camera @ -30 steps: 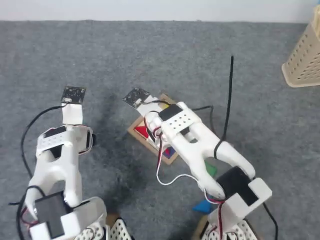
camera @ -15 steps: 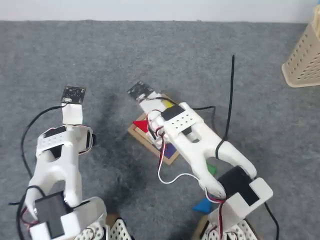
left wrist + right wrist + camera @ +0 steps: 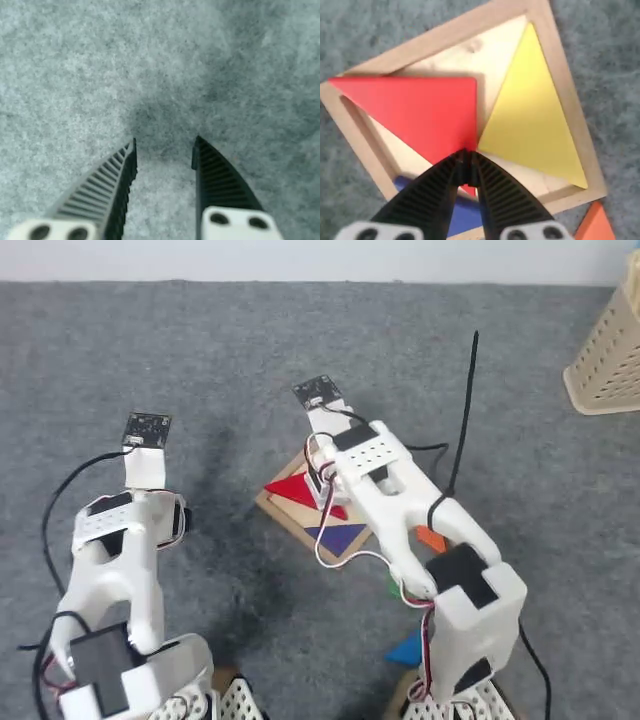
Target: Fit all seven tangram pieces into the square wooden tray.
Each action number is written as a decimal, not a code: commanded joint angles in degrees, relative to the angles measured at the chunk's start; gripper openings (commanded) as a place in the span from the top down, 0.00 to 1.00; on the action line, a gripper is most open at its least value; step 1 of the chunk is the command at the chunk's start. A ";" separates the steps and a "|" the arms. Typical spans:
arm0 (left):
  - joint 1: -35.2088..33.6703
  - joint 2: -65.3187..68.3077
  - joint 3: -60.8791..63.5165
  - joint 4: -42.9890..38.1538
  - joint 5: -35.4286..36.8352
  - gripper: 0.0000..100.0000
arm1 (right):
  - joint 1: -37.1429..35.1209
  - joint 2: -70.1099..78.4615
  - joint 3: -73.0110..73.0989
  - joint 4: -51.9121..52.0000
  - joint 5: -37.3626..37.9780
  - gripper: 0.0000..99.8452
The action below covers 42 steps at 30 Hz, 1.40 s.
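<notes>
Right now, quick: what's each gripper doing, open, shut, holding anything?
Left gripper: open, empty, over the grey mat.
Right gripper: shut, tips at the red triangle; a grip on it cannot be told.
</notes>
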State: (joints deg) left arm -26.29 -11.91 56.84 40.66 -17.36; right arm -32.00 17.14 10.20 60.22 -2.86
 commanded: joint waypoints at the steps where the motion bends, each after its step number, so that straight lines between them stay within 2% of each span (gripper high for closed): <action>1: 0.09 -2.64 -0.13 -1.05 -0.53 0.82 | -1.01 -4.18 -5.01 2.68 1.85 0.99; 4: 0.09 -2.64 -0.13 -1.05 -0.53 0.82 | -2.15 -8.31 -7.74 3.30 9.49 0.99; 10: 0.09 -2.64 -0.13 -1.05 -0.53 0.82 | -8.84 -7.08 -9.05 4.18 25.05 0.82; 16: 0.09 -2.64 -0.13 -1.05 -0.53 0.82 | -13.32 -2.15 -9.32 2.07 34.64 0.80; 26: 0.09 -2.64 -0.13 -1.05 -0.53 0.82 | -13.76 4.00 -9.41 -4.88 35.25 0.80; 30: 0.09 -2.64 -0.13 -1.05 -0.53 0.82 | -11.21 7.60 -13.63 -6.11 28.84 0.81; 37: 0.09 -2.64 -0.13 -1.05 -0.53 0.82 | -6.02 14.46 -23.56 -4.18 26.11 0.93; 40: 0.09 -2.64 -0.13 -1.05 -0.53 0.82 | -4.79 16.92 -26.73 -3.91 25.49 0.95; 42: 0.09 -2.64 -0.13 -1.05 -0.53 0.82 | -3.47 17.71 -28.75 -3.91 22.24 0.96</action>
State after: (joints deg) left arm -26.29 -11.91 56.84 40.66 -17.36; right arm -38.15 34.90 -13.98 55.21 22.99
